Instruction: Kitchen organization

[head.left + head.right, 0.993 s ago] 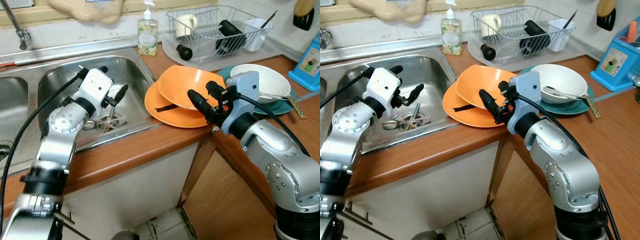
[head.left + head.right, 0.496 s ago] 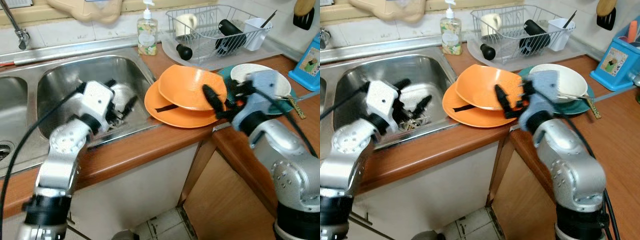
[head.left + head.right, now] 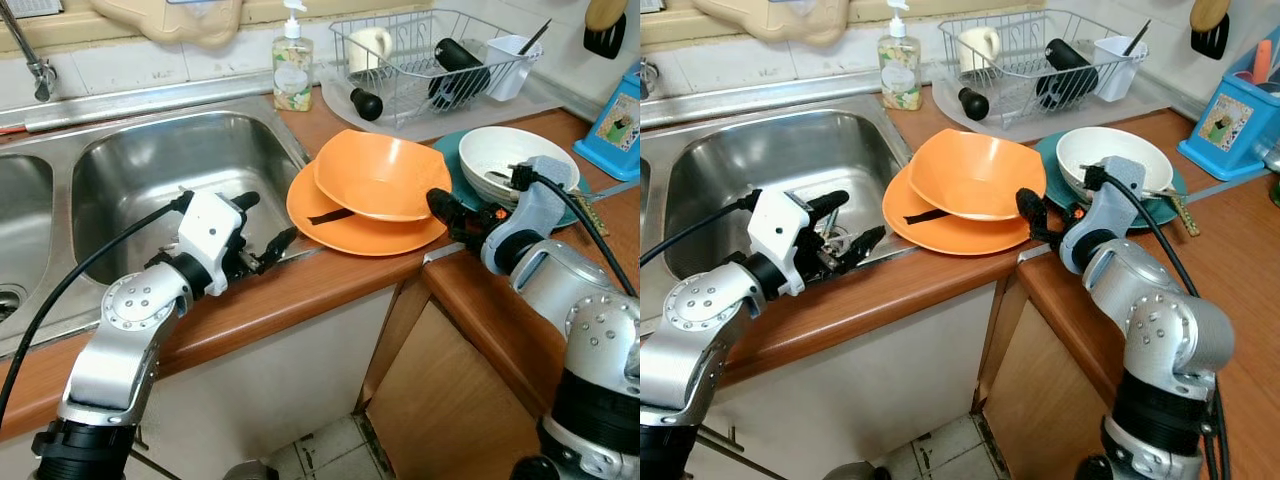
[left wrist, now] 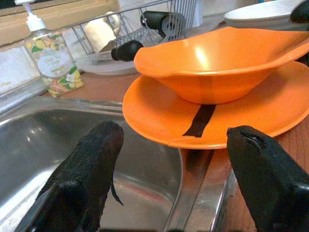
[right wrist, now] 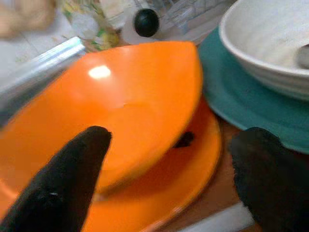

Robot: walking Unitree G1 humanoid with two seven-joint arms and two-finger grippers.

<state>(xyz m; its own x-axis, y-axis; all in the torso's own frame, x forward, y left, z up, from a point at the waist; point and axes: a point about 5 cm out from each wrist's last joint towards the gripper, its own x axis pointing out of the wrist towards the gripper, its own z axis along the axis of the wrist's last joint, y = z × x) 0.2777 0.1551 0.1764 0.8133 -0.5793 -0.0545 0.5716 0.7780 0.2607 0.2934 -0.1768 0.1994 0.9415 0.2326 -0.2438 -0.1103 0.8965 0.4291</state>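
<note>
On the wooden surface [image 3: 300, 290], right of the sink [image 3: 150, 170]: an orange plate [image 3: 345, 228] with an orange bowl [image 3: 380, 175] stacked on it, bowl tilted, its high rim toward the rack [image 3: 430, 55], its low side toward the front edge. Plate's near-left rim overhanging the sink's edge. Dark strip [image 4: 199, 121] lying on the plate, long axis running from under the bowl out toward the plate's rim on the sink side.

Just right of the orange pair, touching or nearly so: a teal plate [image 3: 1055, 160] carrying a white bowl [image 3: 515, 160] with cutlery inside. Behind, soap bottle [image 3: 294, 70] upright by the sink's back corner; rack holding a cup and a dark bottle.

Left gripper [image 3: 262, 228] at the sink's front-right rim, jaws open and empty, aimed at the orange plate, one finger over the basin, the other over the rim. Right gripper [image 3: 1035, 215] at the surface's front edge, just beside the orange plate's right rim, jaws spread wide, holding nothing, orange bowl and plate seen between them in the wrist view.
</note>
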